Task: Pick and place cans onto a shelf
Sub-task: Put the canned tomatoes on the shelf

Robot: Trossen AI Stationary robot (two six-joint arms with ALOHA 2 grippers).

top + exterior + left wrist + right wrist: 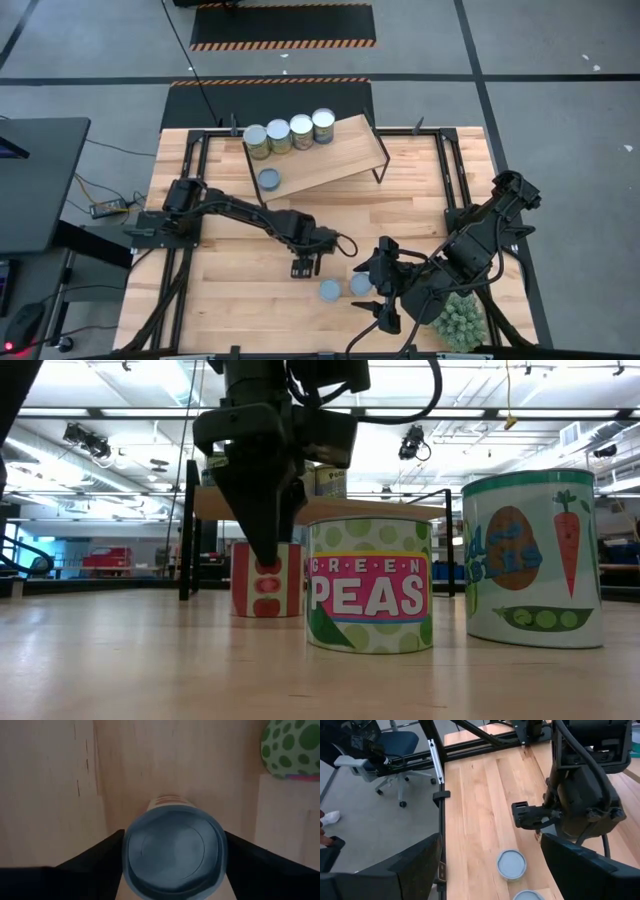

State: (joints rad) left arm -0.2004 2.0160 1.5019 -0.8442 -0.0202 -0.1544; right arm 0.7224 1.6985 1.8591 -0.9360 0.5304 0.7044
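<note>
The light wood shelf [330, 155] stands at the table's far middle. Four cans [290, 133] stand in a row along its far edge, and one blue-topped can [268, 179] stands at its near left. My left gripper [305, 265] points down over a red-and-white can [267, 588] that stands on the table, hidden under it in the high view. Two more cans [330, 290] [361, 285] stand near the table's near edge: a green peas can [370, 585] and a carrot can [530, 560]. My right gripper [375, 292] is open and empty beside them. My left gripper has the red-and-white can between its two fingers, one finger [107, 850] on each side of the can's wall just below its blue top [172, 847]. The fingers come from above, pointing down. The can stands upright with its base on the table.
A spiky green plant ball [460, 320] sits at the near right corner, beside my right arm. Black frame rails [190, 170] run along the table's left and right sides. Bare tabletop [230, 290] lies at the near left and in front of the shelf.
</note>
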